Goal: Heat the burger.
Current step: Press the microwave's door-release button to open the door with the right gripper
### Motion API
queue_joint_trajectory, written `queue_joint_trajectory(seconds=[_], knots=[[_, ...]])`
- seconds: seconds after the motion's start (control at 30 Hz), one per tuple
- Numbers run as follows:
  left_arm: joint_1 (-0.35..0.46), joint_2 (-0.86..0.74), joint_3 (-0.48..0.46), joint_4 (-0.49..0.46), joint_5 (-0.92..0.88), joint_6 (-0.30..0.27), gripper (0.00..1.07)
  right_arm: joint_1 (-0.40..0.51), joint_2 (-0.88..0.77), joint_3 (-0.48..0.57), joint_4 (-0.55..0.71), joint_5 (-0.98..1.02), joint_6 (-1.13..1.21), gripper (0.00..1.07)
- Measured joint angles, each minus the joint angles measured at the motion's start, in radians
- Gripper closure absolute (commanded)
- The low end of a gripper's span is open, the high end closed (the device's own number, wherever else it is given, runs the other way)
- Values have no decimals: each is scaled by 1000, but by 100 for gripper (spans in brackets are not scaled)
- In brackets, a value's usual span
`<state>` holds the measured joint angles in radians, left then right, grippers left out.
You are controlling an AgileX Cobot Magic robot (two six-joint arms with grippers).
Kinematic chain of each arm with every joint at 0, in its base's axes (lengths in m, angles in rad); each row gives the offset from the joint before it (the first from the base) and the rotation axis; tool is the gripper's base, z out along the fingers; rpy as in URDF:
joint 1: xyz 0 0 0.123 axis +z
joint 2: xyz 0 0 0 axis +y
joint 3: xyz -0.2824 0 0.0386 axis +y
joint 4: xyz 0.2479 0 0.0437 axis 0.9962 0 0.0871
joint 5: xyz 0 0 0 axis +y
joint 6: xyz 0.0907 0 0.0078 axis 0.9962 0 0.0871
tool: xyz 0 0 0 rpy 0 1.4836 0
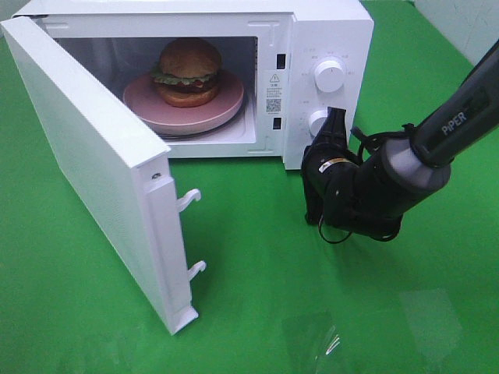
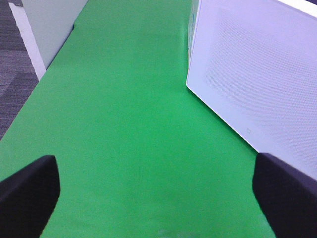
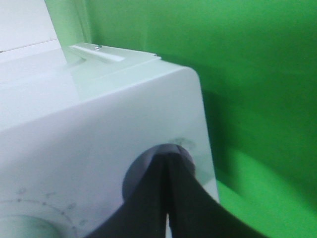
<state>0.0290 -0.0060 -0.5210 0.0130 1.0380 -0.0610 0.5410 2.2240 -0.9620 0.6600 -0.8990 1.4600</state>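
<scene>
Brown burger (image 1: 188,72) in microwave (image 1: 327,31), right pincer (image 1: 335,117) closed, seemingly touching dial (image 1: 316,121)

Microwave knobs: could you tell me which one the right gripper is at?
The lower knob: the shut right gripper partly hides it, while the upper knob stands clear above.

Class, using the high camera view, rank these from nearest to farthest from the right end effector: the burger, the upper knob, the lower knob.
1. Lower knob: at the tip of the right end effector, on the microwave control panel.
2. Upper knob: just above it, same panel.
3. Burger: inside the open microwave, well to the left.
</scene>
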Motion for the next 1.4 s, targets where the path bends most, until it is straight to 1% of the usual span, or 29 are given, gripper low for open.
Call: queue_joint_trajectory(seconds=[0.93, 1.07, 1.23, 1.4], knots=[[0, 0, 0, 0, 0, 0, 6, 1, -5, 0, -6, 3, -51, 107], [0, 0, 0, 0, 0, 0, 6, 3, -25, 9, -10, 32, -73, 107], [0, 0, 0, 0, 0, 0, 6, -4, -52, 47, -66, 35, -76, 107], [0, 0, 0, 0, 0, 0, 6, -12, -96, 82, -118, 88, -78, 107]])
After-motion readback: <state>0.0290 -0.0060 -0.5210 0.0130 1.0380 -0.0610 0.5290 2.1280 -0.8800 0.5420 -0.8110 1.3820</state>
